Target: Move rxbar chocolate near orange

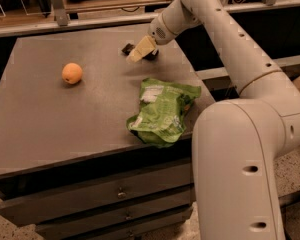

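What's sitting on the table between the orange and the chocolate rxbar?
Nothing: in the camera view only bare table separates the orange and the rxbar chocolate, where the gripper is.

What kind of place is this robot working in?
Probably an office break room or lab: a grey counter over drawers, with an orange and a green snack bag. The gripper is at the rxbar chocolate near the far edge.

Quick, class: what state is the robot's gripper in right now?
Gripper: over the rxbar chocolate on the far side of the table; it is not yet holding the bar, and whether it is open or closed cannot be told.
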